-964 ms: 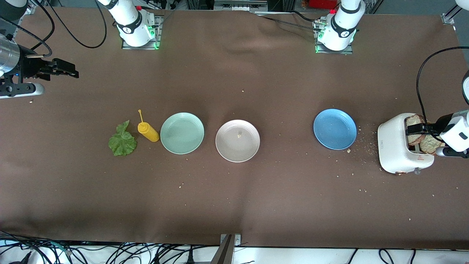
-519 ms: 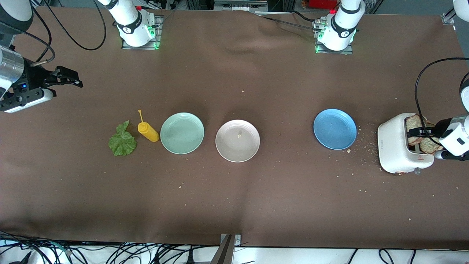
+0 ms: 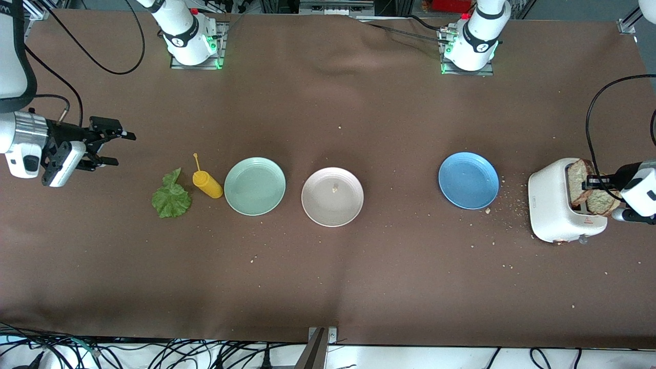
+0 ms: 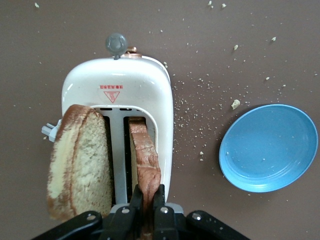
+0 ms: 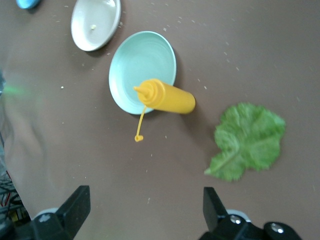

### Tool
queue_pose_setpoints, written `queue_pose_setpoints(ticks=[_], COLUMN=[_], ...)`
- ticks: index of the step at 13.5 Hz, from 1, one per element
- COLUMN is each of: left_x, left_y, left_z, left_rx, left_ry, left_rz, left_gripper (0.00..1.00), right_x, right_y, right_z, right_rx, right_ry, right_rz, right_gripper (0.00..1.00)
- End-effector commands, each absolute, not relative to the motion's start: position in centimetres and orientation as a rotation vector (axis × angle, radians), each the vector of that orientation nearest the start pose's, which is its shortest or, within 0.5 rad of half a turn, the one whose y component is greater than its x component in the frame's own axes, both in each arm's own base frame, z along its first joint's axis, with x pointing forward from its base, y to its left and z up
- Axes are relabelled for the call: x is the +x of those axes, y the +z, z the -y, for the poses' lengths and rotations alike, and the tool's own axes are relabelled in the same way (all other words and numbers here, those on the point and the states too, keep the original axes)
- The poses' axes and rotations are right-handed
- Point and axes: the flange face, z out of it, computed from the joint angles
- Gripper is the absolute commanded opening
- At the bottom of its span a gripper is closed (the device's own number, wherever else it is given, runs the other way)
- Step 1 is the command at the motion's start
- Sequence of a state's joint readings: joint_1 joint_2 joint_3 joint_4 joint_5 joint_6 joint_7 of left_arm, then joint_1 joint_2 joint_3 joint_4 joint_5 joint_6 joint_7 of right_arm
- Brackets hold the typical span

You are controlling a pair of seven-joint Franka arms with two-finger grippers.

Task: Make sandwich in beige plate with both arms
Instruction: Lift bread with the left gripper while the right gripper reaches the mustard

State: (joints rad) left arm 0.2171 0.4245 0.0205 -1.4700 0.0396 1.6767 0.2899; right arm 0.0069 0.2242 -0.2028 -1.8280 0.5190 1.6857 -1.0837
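The beige plate [image 3: 318,206] sits mid-table with only a crumb on it; it also shows in the right wrist view [image 5: 95,22]. Two toasted bread slices stand in a white toaster [image 3: 551,205]. My left gripper [image 3: 590,180] is shut on the slice [image 3: 578,177] in the slot nearer the blue plate; the left wrist view shows the gripper [image 4: 147,192] pinching that slice's [image 4: 145,155] edge. The other slice [image 4: 80,160] leans in the second slot. The lettuce leaf [image 3: 171,197] lies flat on the cloth. My right gripper [image 3: 124,149] hangs open and empty over bare cloth beside the lettuce [image 5: 247,140].
A yellow squeeze bottle [image 3: 207,184] lies on its side between the lettuce and a mint-green plate [image 3: 254,185]. A blue plate [image 3: 468,180] sits between the beige plate and the toaster. Crumbs are scattered around the toaster.
My right gripper has moved over the cloth toward the lettuce and turned. My left gripper has closed on the bread slice and has shifted slightly toward the left arm's end.
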Motion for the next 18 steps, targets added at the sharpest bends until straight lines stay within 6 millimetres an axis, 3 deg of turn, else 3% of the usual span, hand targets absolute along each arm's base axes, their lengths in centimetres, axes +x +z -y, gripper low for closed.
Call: queue_pose_setpoints(ticks=[1,6,8,10,12,15,18], left_x=[64.4,64.3,64.5,64.8,65.3,66.5,67.4], left_y=[45.3,49.6,49.4,48.4,47.5,43.4,38.1], left_z=[-15.0,-13.5,-12.6,-9.9,-4.7,5.6,11.1], left_rx=[-3.107,-3.131,-3.257,-3.401,-3.476,-3.53,-3.761], left_ry=[0.326,0.248,0.203,0.2,0.291,0.481,0.697], left_rz=[-0.158,-0.322,-0.318,-0.302,-0.216,-0.188,-0.159], left_gripper=[0.0,0.0,0.0,0.0,0.0,0.0,0.0], right_x=[59.0,59.6,59.6,59.4,59.2,59.3,59.3], right_y=[36.4,30.6,28.3,26.0,23.2,20.3,18.2], right_z=[6.5,6.5,6.3,5.9,5.6,3.9,1.9], right_rx=[-2.254,-2.004,-1.952,-1.91,-1.85,-1.799,-1.713], right_ry=[-0.142,-0.314,-0.338,-0.333,-0.343,-0.385,-0.473], right_rz=[1.05,1.322,1.343,1.359,1.399,1.372,1.392], right_gripper=[0.99,0.99,0.99,0.99,0.99,0.99,0.99])
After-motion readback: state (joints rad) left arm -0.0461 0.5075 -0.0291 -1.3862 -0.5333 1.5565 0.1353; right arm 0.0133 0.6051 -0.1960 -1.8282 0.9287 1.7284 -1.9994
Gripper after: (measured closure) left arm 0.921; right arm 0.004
